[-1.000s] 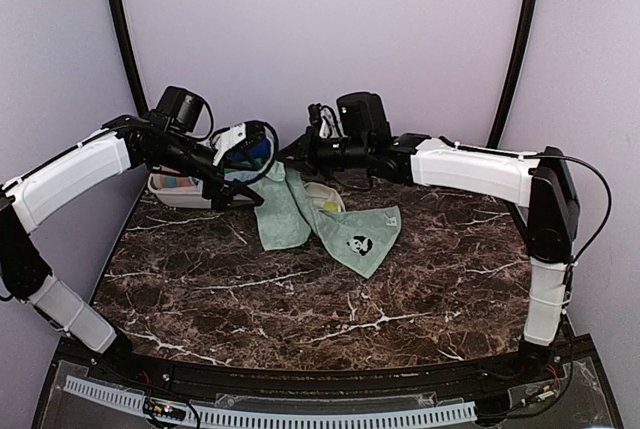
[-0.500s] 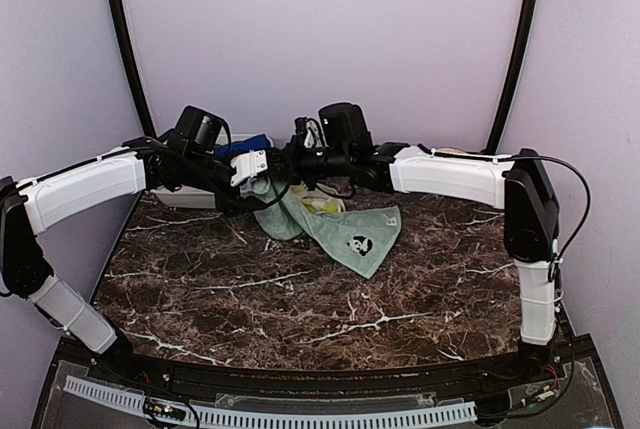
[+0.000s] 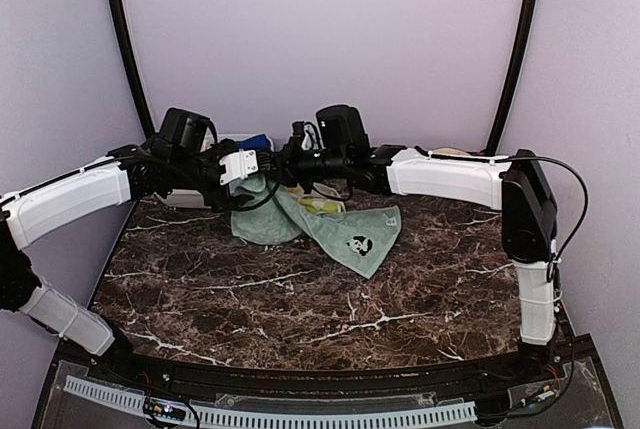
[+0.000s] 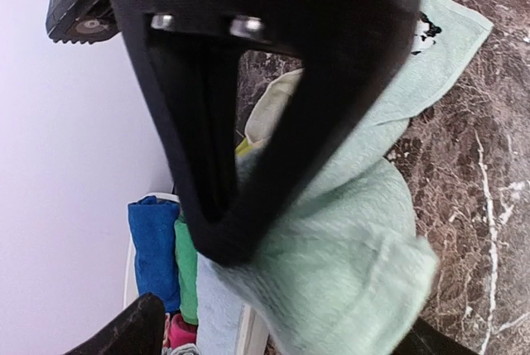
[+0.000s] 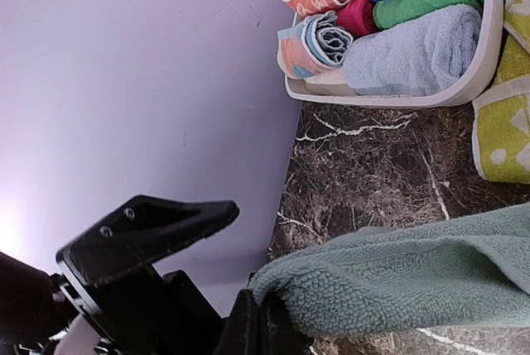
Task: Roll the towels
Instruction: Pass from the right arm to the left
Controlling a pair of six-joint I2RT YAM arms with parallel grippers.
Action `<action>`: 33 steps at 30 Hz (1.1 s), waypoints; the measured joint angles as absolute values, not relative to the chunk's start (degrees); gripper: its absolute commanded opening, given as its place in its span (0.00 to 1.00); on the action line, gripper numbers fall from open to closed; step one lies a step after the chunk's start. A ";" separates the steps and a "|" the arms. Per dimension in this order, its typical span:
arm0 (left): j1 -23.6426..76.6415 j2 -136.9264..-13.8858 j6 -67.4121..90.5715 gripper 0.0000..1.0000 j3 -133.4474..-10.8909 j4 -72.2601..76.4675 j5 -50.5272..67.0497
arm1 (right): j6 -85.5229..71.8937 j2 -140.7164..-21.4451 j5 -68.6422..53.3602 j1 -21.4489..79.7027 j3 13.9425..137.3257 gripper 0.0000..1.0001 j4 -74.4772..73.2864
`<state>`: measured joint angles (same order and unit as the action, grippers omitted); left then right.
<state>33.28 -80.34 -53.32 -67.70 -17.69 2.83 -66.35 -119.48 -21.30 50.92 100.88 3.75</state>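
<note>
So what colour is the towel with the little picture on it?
The towel is pale mint green; the top view shows it best.

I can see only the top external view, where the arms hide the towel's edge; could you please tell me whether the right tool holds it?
Observer: Yes; the right wrist view shows the right tool shut on a folded edge of the mint green towel.
Operator: Thank you. Is the left tool gripping it too?
Observer: No; the left wrist view shows the left tool open, the towel between its fingers but not gripped.
Operator: And the bin behind?
Observer: The white bin holds rolled towels: blue, green, pink.
</note>
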 measured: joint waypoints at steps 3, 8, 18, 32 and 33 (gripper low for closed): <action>33.61 -76.53 -55.13 0.84 -64.66 -19.57 3.92 | -68.58 -119.48 -21.06 51.00 100.86 0.00 4.93; 35.22 -70.83 -59.11 0.80 -59.55 -19.27 5.13 | -73.32 -119.48 -20.53 51.00 100.64 0.00 8.58; 38.17 -67.40 -67.75 0.73 -51.37 -0.45 2.37 | -77.06 -119.48 -20.51 51.07 99.92 0.00 12.84; 38.92 -67.26 -70.19 0.76 -49.89 9.74 -0.01 | -78.35 -119.48 -20.53 51.51 97.17 0.00 15.09; 38.92 -67.26 -70.19 0.75 -49.89 8.80 0.21 | -78.37 -119.48 -20.53 51.51 97.17 0.00 15.14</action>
<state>38.92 -67.26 -70.19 -49.89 8.80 0.21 -78.37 -119.48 -20.53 51.51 97.17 15.14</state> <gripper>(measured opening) 0.766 0.006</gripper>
